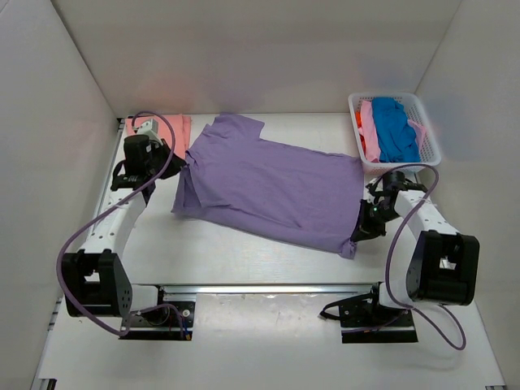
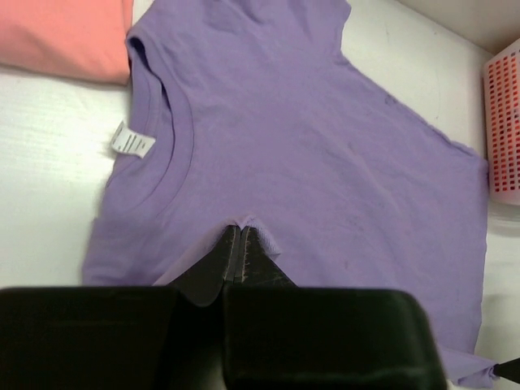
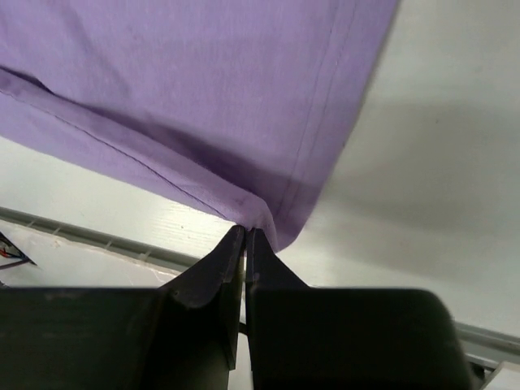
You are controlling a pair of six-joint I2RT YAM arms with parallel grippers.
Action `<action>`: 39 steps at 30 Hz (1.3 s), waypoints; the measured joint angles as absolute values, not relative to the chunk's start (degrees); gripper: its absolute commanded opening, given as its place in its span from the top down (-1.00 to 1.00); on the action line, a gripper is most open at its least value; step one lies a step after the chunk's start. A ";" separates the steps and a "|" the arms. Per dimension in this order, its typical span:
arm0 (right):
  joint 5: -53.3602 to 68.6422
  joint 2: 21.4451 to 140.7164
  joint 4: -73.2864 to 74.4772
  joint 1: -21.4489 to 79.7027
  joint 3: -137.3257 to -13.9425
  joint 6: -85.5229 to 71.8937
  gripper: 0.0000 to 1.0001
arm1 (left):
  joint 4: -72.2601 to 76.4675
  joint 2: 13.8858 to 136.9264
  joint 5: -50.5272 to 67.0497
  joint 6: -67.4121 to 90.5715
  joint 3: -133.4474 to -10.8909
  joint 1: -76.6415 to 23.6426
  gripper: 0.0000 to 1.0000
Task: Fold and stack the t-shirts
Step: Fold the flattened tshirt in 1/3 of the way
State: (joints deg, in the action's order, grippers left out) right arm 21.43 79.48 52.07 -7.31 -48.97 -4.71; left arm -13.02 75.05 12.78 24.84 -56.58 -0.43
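A large lavender-purple t-shirt (image 1: 268, 187) lies spread across the table's middle, collar to the left. My left gripper (image 1: 180, 162) is shut on its cloth just below the collar, as the left wrist view (image 2: 241, 229) shows. My right gripper (image 1: 360, 230) is shut on the shirt's bottom hem corner (image 3: 260, 215) and holds it a little above the table. A folded salmon-pink t-shirt (image 1: 172, 127) lies at the back left; it also shows in the left wrist view (image 2: 65, 36). Blue (image 1: 396, 130), pink (image 1: 370, 130) and orange shirts sit in the basket.
A white plastic lattice basket (image 1: 431, 134) stands at the back right, its edge also showing in the left wrist view (image 2: 504, 130). White walls enclose the table on three sides. A metal rail (image 1: 268, 288) runs along the near edge between the arm bases.
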 measured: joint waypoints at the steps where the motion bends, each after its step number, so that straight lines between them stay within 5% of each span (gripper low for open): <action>1: 21.43 80.07 51.81 -7.31 -49.34 -4.58 1.00 | -12.64 75.66 12.78 24.88 -57.04 -0.43 1.00; 36: 18.57 86.87 46.17 -8.78 -56.14 -2.79 1.00 | -6.39 90.74 14.24 27.24 -69.08 -0.45 1.00; 38: 18.46 87.92 45.60 -8.78 -56.84 -2.85 0.88 | -5.93 92.09 14.26 27.49 -69.97 -0.45 1.00; 39: 18.39 88.42 45.25 -8.75 -57.17 -2.98 0.79 | -5.72 93.06 14.37 27.73 -70.52 -0.45 0.80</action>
State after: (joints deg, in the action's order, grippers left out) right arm 18.39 88.42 45.25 -8.75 -57.17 -2.98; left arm -5.72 93.06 14.37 27.73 -70.52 -0.45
